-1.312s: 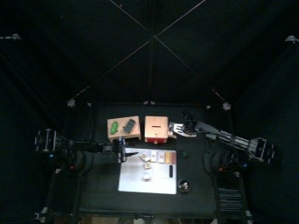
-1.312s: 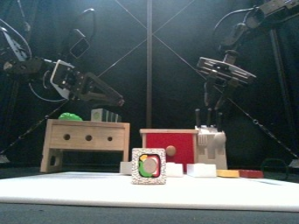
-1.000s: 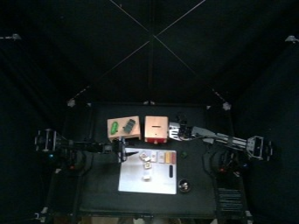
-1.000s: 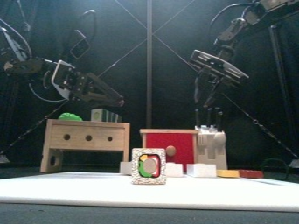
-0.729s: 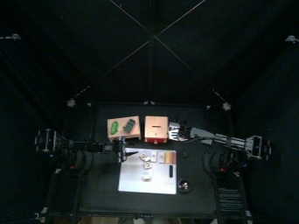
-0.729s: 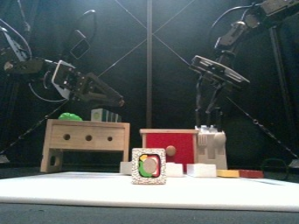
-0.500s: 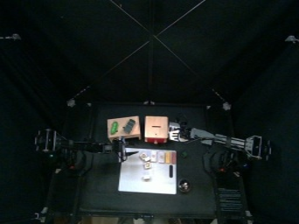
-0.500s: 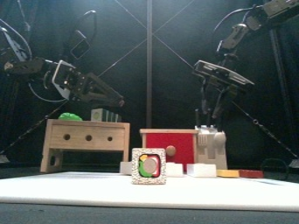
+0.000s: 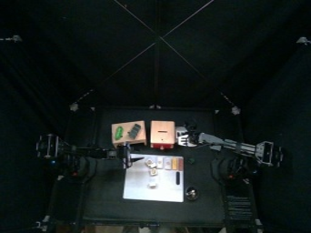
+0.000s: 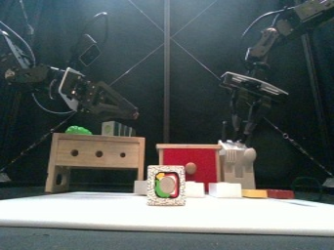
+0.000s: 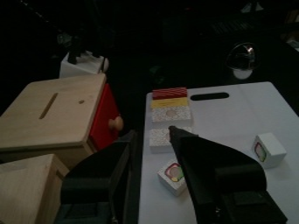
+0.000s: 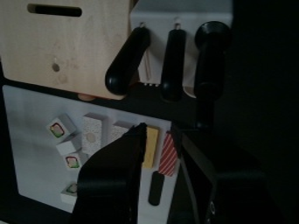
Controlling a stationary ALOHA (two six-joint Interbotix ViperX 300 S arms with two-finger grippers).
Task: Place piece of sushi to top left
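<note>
From the top, the white board [image 9: 155, 177] sits in the middle, low down. The sushi pieces [image 9: 157, 165] lie near its upper edge.

From the front, one sushi piece [image 10: 166, 186] stands at the center bottom. The left gripper [image 10: 120, 107] hangs at middle left, released. The right gripper [image 10: 235, 127] hangs at the right above the white rack [image 10: 236, 163].

In the left wrist view, sushi [image 11: 174, 178] lies low, between the wide-apart jaws.

In the right wrist view, I can tell that claw is not clenched.
</note>
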